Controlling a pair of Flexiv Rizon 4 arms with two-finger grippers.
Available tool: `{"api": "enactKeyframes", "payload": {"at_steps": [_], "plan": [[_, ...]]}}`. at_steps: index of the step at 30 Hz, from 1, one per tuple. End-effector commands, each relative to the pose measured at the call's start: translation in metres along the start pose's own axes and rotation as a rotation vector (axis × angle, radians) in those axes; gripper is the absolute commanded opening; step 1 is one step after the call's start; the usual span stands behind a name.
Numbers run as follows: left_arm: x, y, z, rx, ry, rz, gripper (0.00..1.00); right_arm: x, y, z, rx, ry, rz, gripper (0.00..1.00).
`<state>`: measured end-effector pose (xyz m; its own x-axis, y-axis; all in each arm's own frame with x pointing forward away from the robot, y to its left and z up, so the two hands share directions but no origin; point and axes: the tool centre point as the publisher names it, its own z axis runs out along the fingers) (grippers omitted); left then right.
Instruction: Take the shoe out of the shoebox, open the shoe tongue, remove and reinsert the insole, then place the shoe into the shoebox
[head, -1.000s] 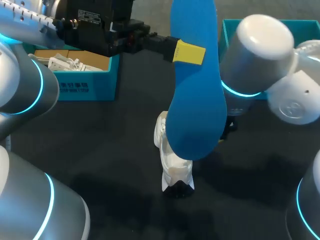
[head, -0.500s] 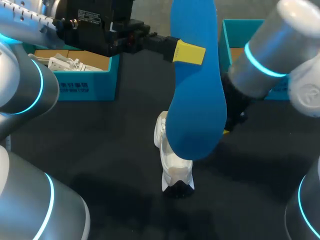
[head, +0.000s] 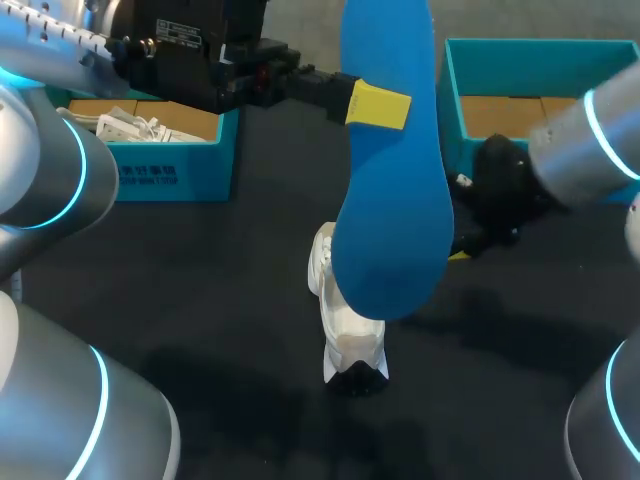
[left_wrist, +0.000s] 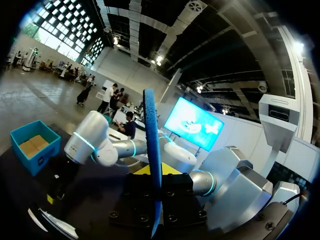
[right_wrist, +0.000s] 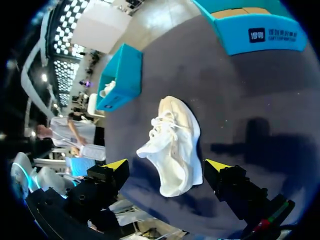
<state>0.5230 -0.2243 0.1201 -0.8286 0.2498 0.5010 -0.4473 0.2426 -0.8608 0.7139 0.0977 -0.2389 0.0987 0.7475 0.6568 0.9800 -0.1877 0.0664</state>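
Your left tool (head: 372, 104) pinches the blue insole (head: 392, 210), held high over the dark bench (head: 200, 300). The white shoe (head: 350, 345) lies on the bench. Your right tool (right_wrist: 167, 166), fingers spread, faces the shoe near a teal shoebox (head: 500, 60).

Just a dark, matte table (head: 200, 300).

Left claw (head: 384, 103) raised, pinched closed; right claw (right_wrist: 167, 167) low, spread wide.
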Motion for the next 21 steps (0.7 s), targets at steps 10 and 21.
{"api": "enactKeyframes", "payload": {"at_steps": [10,21], "plan": [[-0.001,0.001,0.001,0.003,0.001,0.0,0.0,0.021,0.004,-0.011,-0.013,0.377,0.002,1.0],[-0.001,0.001,0.001,0.003,0.001,0.0,0.0,0.033,0.01,-0.024,0.019,0.425,0.025,1.0]]}}
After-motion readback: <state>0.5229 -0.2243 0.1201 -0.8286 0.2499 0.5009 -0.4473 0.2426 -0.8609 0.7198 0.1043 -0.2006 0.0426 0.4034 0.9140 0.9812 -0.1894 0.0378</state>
